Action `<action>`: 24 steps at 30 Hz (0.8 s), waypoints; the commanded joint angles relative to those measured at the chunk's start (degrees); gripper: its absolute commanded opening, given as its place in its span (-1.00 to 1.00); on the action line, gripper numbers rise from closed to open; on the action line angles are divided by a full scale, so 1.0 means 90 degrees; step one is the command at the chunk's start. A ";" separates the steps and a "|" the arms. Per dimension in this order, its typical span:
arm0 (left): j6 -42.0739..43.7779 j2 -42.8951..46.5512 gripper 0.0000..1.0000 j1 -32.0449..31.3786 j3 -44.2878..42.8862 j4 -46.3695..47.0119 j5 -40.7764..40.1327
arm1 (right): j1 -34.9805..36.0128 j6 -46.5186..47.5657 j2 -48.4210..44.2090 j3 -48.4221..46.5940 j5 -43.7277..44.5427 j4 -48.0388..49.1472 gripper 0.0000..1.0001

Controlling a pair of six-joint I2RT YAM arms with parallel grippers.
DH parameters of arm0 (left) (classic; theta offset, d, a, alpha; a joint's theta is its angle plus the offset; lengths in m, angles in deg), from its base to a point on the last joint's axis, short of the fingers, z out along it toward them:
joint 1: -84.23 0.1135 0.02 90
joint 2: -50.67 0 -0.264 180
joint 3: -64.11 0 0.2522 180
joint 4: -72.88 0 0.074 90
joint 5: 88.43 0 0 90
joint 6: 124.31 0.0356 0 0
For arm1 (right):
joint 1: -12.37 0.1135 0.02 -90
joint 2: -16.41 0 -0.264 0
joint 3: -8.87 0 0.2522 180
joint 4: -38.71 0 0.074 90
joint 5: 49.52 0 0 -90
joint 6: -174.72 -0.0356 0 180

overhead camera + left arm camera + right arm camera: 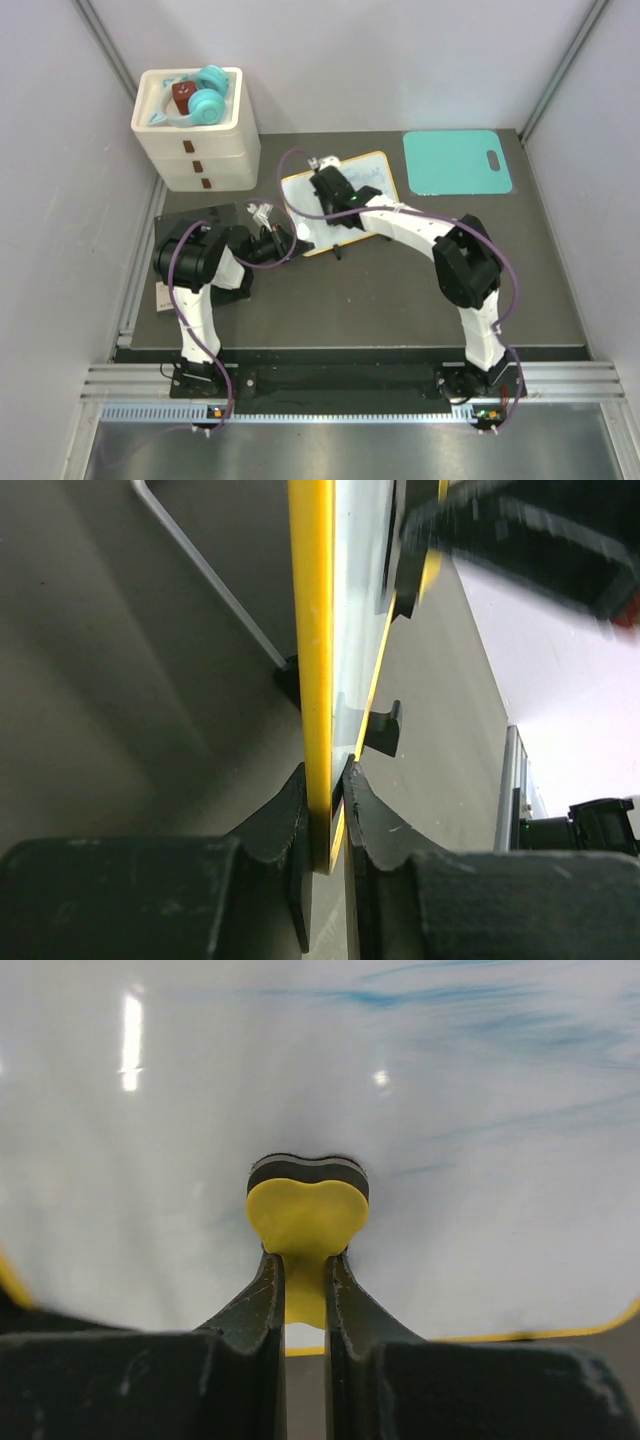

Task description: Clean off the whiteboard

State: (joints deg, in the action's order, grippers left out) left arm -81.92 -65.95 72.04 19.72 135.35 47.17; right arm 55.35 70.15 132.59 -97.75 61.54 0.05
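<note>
The whiteboard has a yellow frame and stands tilted on small black feet at the middle of the table. My left gripper is shut on its near left edge. In the left wrist view the yellow frame runs edge-on between the fingers of my left gripper. My right gripper is over the board's left part, shut on a yellow heart-shaped eraser. Its dark felt side lies against the white surface. Smeared blue streaks show on the board beyond the eraser.
A white drawer unit with teal items on top stands at the back left. A teal mat with a handle hole lies at the back right. A black square pad sits under the left arm.
</note>
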 commanded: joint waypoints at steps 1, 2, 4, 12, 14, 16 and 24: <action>0.0486 0.0038 -1.00 -0.0062 0.0015 0.0574 -0.0038 | 0.0896 -0.0198 0.1123 -0.0140 -0.1363 -0.0153 -1.00; 0.0486 0.0038 -1.00 -0.0062 0.0015 0.0573 -0.0028 | 0.0975 -0.0188 0.1192 -0.0199 -0.1344 -0.0153 -1.00; 0.0496 0.0038 -1.00 -0.0072 0.0015 0.0554 -0.0028 | 0.1122 -0.0207 0.1290 -0.0249 -0.1236 -0.0075 -1.00; 0.0505 0.0057 -1.00 -0.0072 0.0015 0.0544 -0.0028 | 0.0460 -0.0636 0.1076 0.0266 -0.0251 0.0081 -1.00; 0.0505 0.0057 -1.00 -0.0082 0.0025 0.0554 -0.0028 | -0.0007 -0.0696 0.0793 0.0570 -0.0173 0.0344 -1.00; 0.0505 0.0067 -1.00 -0.0082 0.0025 0.0564 -0.0028 | -0.0312 -0.0715 0.0530 0.0980 0.0110 0.0472 -1.00; 0.0466 0.0038 -1.00 -0.0082 0.0005 0.0612 0.0011 | -0.1191 -0.0657 -0.0369 0.2084 0.0814 0.1330 -1.00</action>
State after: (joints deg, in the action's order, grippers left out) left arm -80.39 -66.06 71.74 19.59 134.97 46.52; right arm 51.68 63.40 126.56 -85.36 55.86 9.27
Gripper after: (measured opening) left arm 0.170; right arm 0.082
